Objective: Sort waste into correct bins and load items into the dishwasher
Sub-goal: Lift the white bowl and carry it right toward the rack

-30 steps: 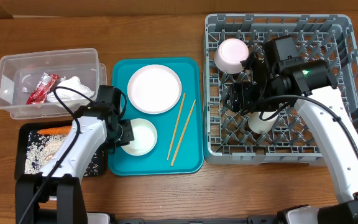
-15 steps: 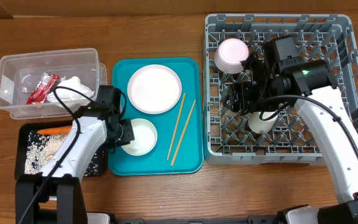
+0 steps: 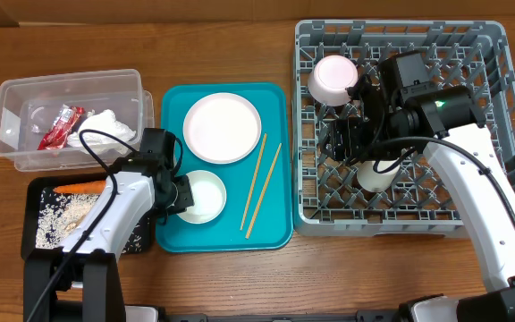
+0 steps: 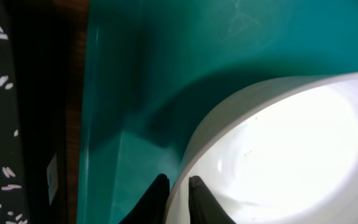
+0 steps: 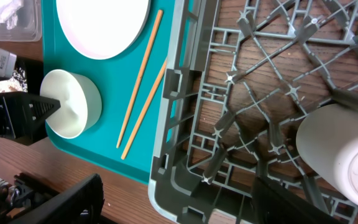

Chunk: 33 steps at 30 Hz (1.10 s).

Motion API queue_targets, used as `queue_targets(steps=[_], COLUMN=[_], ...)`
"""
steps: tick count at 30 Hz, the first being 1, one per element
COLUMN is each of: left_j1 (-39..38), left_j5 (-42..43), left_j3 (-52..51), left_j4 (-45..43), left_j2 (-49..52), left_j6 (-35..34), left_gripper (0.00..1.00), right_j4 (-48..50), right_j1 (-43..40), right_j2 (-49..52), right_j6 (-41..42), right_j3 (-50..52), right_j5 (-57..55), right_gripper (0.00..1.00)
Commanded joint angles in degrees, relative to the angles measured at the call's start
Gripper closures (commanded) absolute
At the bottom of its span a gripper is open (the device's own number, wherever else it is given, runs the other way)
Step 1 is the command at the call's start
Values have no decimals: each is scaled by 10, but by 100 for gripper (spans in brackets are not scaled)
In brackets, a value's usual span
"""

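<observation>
1. At the far left a clear tub (image 3: pixel 7 98) sits on the wooden table (image 3: pixel 240 286). Inside it lie a red wrapper (image 3: pixel 59 126) and, just to its right, a crumpled white wad (image 3: pixel 105 125).
2. In front of the tub is a shallow black tray (image 3: pixel 38 192). It holds an orange carrot (image 3: pixel 79 187) along its far edge and a scatter of rice crumbs (image 3: pixel 61 219) in the middle.
3. The left gripper (image 3: pixel 179 195) reaches across the black tray's right side to the teal tray (image 3: pixel 275 224). Its claw is narrow, pinching the left rim of a small white bowl (image 3: pixel 202 195), with 1 fingertip outside the wall and 1 inside. The bowl sits in the near left corner of the teal tray.
4. Behind the bowl on the same tray lies a round white plate (image 3: pixel 223 128). To its right, 2 wooden chopsticks (image 3: pixel 259 183) lie slantwise, close together.
5. Right of the teal tray stands the grey dish rack (image 3: pixel 490 54).
6. A pale-pink bowl (image 3: pixel 333 79) rests tilted among the pegs in the rack's far left part.
7. The right gripper (image 3: pixel 345 143) hangs over the rack's left half. Its claw is wide and holds nothing, with only lattice between the fingers.
8. A white cup (image 3: pixel 378 174) sits in the rack just beside that gripper, partly hidden under the arm.
</observation>
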<state>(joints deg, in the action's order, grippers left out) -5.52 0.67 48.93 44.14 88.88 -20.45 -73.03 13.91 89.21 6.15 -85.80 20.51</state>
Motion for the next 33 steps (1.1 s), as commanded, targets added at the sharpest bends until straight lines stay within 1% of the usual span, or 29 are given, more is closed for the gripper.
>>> queue_targets(steps=[1,4,9,13,15,17,18,22,26,28,29,30,31,33], left_j1=[4,4,4,3,3,2,2,2,-10,-22,-29,-38,-47,-64], left_j5=[4,2,-15,-26,-26,-21,-15,46,130,154,159,159,159,159], left_j3=[-2,-1,24,100,150,196,223,292,311,311,311,311,311,311], left_j4=[-3,0,25,85,121,151,168,204,198,190,187,184,181,172], left_j2=[-1,-1,-2,-5,-9,-10,-10,-10,-10,-10,-10,-10,-10,-10], left_j6=[7,7,7,7,7,7,7,26,29,28,27,23,21,15], left_gripper=[88,96,96,96,96,96,96,96,96,96,96,96,96,96], right_j4=[3,3,7,7,7,7,8,12,17,21,23,24,27,30], right_j1=[3,3,3,3,3,3,3,3,3,3,3,3,3,5], right_j2=[-2,-2,-2,-2,-2,-2,-2,-2,-2,-2,-2,-2,-1,-1], right_j6=[-2,-2,-1,-1,-1,-1,-1,-1,-1,-1,-1,-1,-1,-1], right_j3=[0,0,0,0,0,0,0,0,0,0,0,0,0,0], right_j5=[-3,-3,-3,-3,-3,-3,-3,-3,2,7,13,20,27,39], right_gripper=[21,21,20,18,13,4,0,0,0,0,3,11,16,28])
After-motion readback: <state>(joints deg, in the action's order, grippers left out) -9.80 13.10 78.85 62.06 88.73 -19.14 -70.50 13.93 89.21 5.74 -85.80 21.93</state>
